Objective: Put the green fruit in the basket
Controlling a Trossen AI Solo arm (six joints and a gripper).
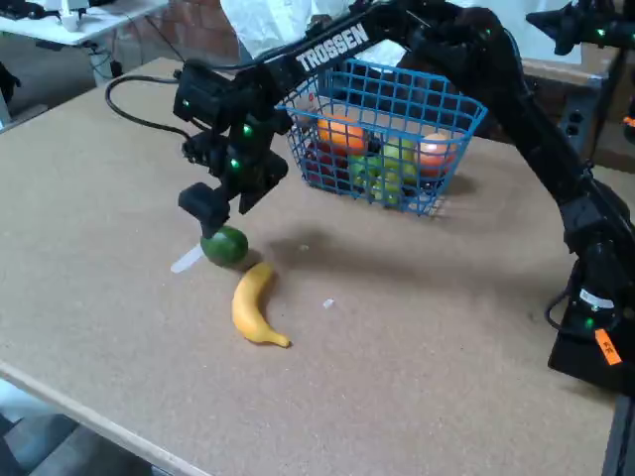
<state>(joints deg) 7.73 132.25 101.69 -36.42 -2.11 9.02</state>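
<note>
— On the brown fibreboard table [417, 337], near its left part in the fixed view, where exactly is the small round dark green glossy fruit [227, 247]?

— It lies on the board, just under the black gripper [203, 220] of the arm. The gripper's dark end is directly above the fruit and seems to touch its top, or nearly.

— Do the fingers grasp it?

— No. From this side I see the black gripper over the fruit; the gap between the fingers is open, so they are released, not clenched.

— What lies beside the fruit?

— A curved yellow banana [254, 306] is just beside it, toward the front edge, its stem end pointing away from the fruit. On the left of the fruit a small flat pale strip [187, 261] lies on the board; what it is I cannot say.

— And the blue wire-mesh basket with flaring sides [451, 111]?

— It stands farther back and to the right, well apart from the green fruit. Inside I see an orange round fruit [340, 134], some pale yellow-green lumpy fruit [387, 169] and a reddish-orange round one [437, 151].

— How is the arm placed?

— The long black arm with the white word TROSSEN [332, 48] reaches from its base [590, 337] at the right edge, passes over the basket, and bends down to the fruit. Small green lights [241, 147] shine on the wrist.
</note>
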